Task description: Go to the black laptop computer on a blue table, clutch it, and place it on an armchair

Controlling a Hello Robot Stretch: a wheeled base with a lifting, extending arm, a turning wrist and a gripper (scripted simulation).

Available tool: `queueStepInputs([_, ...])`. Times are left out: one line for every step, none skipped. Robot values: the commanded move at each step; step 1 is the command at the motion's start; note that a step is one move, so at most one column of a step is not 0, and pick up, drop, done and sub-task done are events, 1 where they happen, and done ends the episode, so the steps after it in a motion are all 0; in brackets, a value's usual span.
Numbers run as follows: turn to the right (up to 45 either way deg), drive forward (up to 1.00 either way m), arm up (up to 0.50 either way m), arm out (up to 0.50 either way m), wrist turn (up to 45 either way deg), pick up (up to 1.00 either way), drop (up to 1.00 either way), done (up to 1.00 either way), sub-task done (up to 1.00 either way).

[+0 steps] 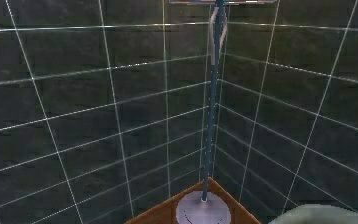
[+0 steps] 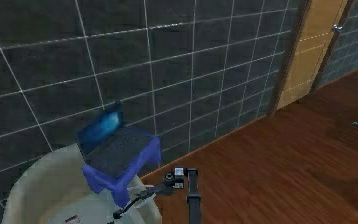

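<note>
Laptop (image 2: 120, 150) is sitting lid-up beside the beige armchair (image 2: 42, 185), gripper (image 2: 130, 207) hovering just below it, likely lining up the drop; can't tell if it's holding anything.

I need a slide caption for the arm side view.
Open laptop at a beige armchair, the gripper near it, before a dark tiled wall.

In the arm side view an armchair (image 2: 45, 188) sits near left, the tiled wall (image 2: 67, 60) behind it. The laptop (image 2: 117, 148) is at the armchair's right edge, with the gripper (image 2: 127, 208) just near of it. A door (image 2: 302, 55) stands far right. In the forward view a floor lamp (image 1: 213, 110) stands in the wall corner.
</note>
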Motion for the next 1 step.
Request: queueStepInputs([0.0,0.0,-0.32,0.0,0.0,0.0,0.0,0.0,0.0])
